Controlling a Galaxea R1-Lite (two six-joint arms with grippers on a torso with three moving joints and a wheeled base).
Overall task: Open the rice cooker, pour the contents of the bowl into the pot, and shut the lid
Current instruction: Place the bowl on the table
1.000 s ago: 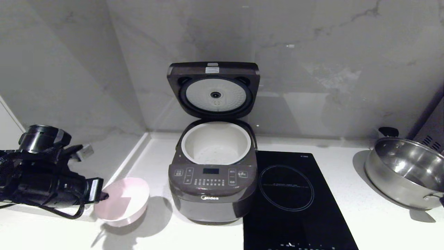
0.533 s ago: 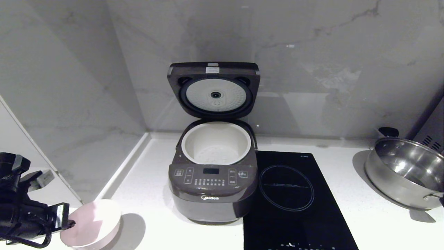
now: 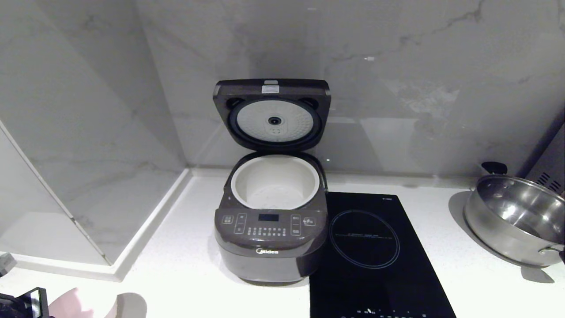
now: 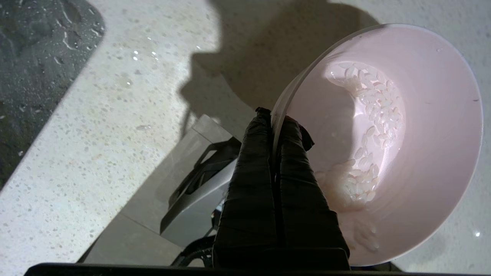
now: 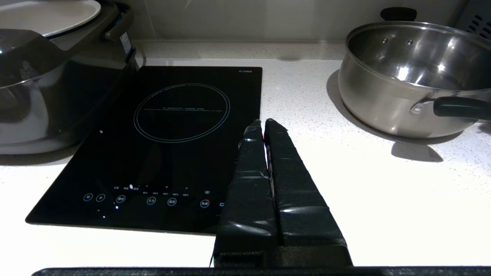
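The left gripper (image 4: 274,115) has its jaws pinching the pink bowl's (image 4: 433,126) rim at the counter's (image 3: 185,269) near-left corner, rice grains (image 4: 368,130) clinging inside. Set the bowl down level, well left of the open rice cooker (image 3: 270,238), before releasing. The right gripper (image 5: 264,124) rests pressed together beside the induction hob (image 5: 153,145).

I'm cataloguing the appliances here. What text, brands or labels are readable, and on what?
"Midea": front of the rice cooker.
Button captions and display on its panel: too small to read.
White sticker on the lid: unreadable.
Print on the hob and its controls: too small.
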